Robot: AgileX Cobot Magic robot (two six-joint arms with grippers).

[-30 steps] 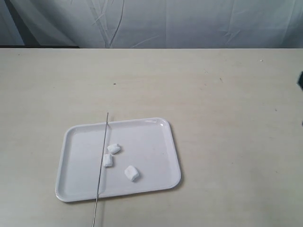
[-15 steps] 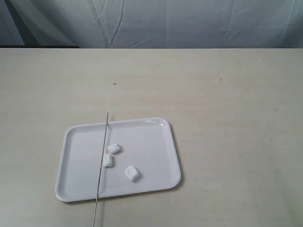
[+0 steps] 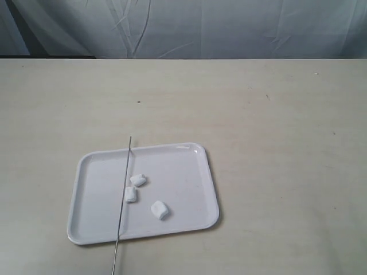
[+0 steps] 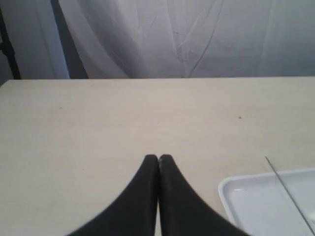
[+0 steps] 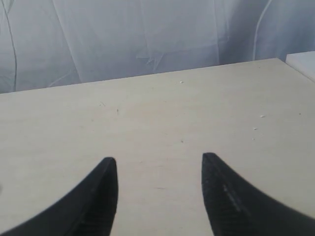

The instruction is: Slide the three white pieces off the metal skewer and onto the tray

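The white tray (image 3: 189, 172) lies on the table at the lower left of the exterior view. Three white pieces (image 3: 137, 180) (image 3: 131, 194) (image 3: 159, 209) rest loose on it. The thin metal skewer (image 3: 123, 197) lies across the tray's left part, its near end past the front rim, touching or just beside the middle piece. No gripper shows in the exterior view. In the left wrist view my left gripper (image 4: 158, 157) is shut on nothing, above bare table beside a tray (image 4: 236, 189) corner and the skewer (image 4: 288, 192) tip. My right gripper (image 5: 160, 160) is open over bare table.
A pale curtain (image 3: 189, 26) hangs behind the table's far edge. A white block (image 5: 302, 61) sits at the table's edge in the right wrist view. The tabletop (image 3: 275, 126) right of the tray is plain wood.
A dark bit of the right arm seen at the right edge a second ago has left the exterior view. The tray, skewer and pieces have not moved.
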